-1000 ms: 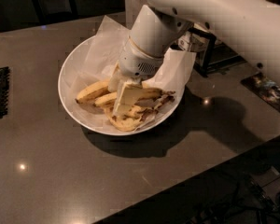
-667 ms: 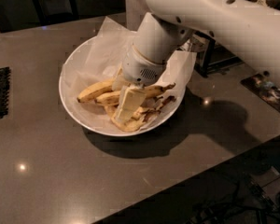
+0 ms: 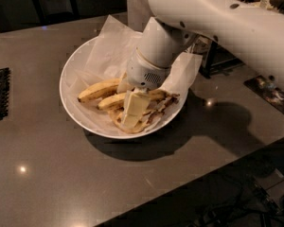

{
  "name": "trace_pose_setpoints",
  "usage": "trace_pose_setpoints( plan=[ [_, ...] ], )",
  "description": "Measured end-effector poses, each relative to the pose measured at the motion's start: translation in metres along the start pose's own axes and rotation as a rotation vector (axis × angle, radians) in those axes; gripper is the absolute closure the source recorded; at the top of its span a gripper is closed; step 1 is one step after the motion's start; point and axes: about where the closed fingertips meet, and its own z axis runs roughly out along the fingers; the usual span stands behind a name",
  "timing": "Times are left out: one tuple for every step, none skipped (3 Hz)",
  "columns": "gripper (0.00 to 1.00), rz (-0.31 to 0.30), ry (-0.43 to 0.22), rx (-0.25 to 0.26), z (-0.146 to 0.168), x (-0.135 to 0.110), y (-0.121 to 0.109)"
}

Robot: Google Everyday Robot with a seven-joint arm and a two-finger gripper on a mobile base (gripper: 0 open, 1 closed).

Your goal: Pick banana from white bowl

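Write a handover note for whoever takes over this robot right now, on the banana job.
Hand: down inside the white bowl, low among the bananas and over the long streaked banana. It has no grip yet; the gripper is still open.
Banana: lying in the bowl on the paper liner, not lifted. A cleaner yellow banana lies beside it, towards the bowl's rim.
Done: the reach into the bowl.
Left: close the grasp, then lift the banana clear of the bowl.
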Motion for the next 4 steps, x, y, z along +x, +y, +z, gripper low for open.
trace_pose_setpoints(
  plan=[
    [0.65,0.019,0.005,-0.002,0.0023,0.0041,0.0013],
    [0.89,0.033,0.005,-0.003,0.0004,0.0062,0.0007],
    [1.0,0.051,-0.004,-0.01,0.0019,0.0111,0.0005],
    [1.0,0.051,-0.004,-0.01,0.0018,0.011,0.0005]
  ],
)
